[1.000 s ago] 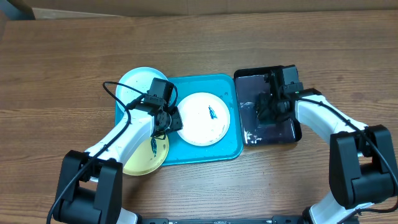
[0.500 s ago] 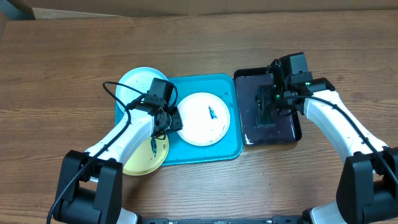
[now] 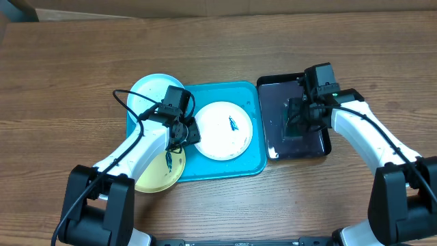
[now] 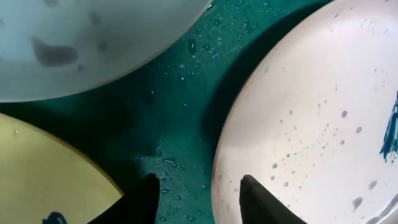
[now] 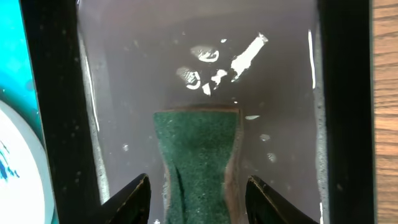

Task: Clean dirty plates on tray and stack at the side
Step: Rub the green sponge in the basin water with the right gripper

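Sponge (image 5: 196,143) sits below the open right end effector (image 5: 198,190) in the black tray (image 5: 50,93). Open, the left end effector (image 4: 202,190) straddles the left rim of the white plate (image 4: 311,124).

**One camera overhead, one on each wrist**

The overhead camera looks straight down from high above the table (image 3: 68,55), taking in both arms. The left wrist camera points down past the left gripper (image 4: 198,190), very close to the turquoise tray (image 4: 180,106), cropping the pale blue plate (image 4: 93,37), yellow plate (image 4: 43,174) and white plate (image 4: 311,124). The right wrist camera looks down past the right gripper (image 5: 198,193) from slightly farther, onto the black tray (image 5: 50,93) and green sponge (image 5: 196,149). Its left edge also catches the turquoise tray and white plate.
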`<action>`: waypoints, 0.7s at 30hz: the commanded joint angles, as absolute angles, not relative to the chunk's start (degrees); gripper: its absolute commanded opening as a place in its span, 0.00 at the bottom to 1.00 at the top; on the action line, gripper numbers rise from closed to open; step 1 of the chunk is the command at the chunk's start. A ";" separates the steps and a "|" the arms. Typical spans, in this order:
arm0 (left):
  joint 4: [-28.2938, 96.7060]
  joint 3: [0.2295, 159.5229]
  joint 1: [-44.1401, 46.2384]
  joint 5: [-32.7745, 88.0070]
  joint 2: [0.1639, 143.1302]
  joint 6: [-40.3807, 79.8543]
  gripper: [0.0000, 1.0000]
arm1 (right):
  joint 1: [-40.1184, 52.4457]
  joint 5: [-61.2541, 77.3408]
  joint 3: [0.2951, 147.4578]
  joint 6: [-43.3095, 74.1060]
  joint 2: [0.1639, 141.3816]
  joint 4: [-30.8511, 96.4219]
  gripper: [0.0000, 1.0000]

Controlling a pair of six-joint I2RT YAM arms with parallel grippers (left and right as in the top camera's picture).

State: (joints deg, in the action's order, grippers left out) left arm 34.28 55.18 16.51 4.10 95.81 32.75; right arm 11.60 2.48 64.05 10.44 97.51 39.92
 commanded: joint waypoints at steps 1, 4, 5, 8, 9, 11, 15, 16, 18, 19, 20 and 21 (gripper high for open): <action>34.24 56.40 16.69 4.10 96.27 31.92 0.44 | 13.69 1.23 63.68 10.96 98.13 39.79 0.53; 34.24 56.40 16.69 4.10 96.27 31.92 0.44 | 15.81 -2.74 63.68 11.84 98.13 39.90 0.55; 34.26 56.40 16.69 4.10 96.27 31.92 0.44 | 16.25 -4.49 63.68 12.53 98.13 40.03 0.56; 34.28 56.40 16.69 4.10 96.27 31.92 0.44 | 17.06 -6.46 63.68 12.71 98.13 40.40 0.56; 34.28 56.40 16.69 4.10 96.27 31.92 0.44 | 17.08 -6.42 63.68 12.71 98.13 40.42 0.56; 34.28 56.40 16.69 4.10 96.27 31.92 0.44 | 17.08 -6.44 63.64 12.71 98.19 40.45 0.56; 34.26 56.40 16.69 4.10 96.27 31.92 0.44 | 17.08 -6.42 62.46 12.71 98.19 39.64 0.56; 34.26 56.40 16.69 4.10 96.27 31.92 0.44 | 17.08 -6.39 61.84 12.71 98.19 39.07 0.56; 34.26 56.40 16.69 4.10 96.27 31.92 0.44 | 17.10 -6.35 60.69 12.71 98.19 37.71 0.56; 34.26 56.40 16.69 4.10 96.27 31.92 0.44 | 17.10 -6.26 60.14 12.71 98.19 37.01 0.56; 34.24 56.40 16.69 4.10 96.27 31.92 0.44 | 17.10 -5.67 59.27 12.71 98.19 36.01 0.56; 34.24 56.40 16.69 4.10 96.27 31.92 0.44 | 17.08 -5.43 58.87 12.71 98.19 35.53 0.56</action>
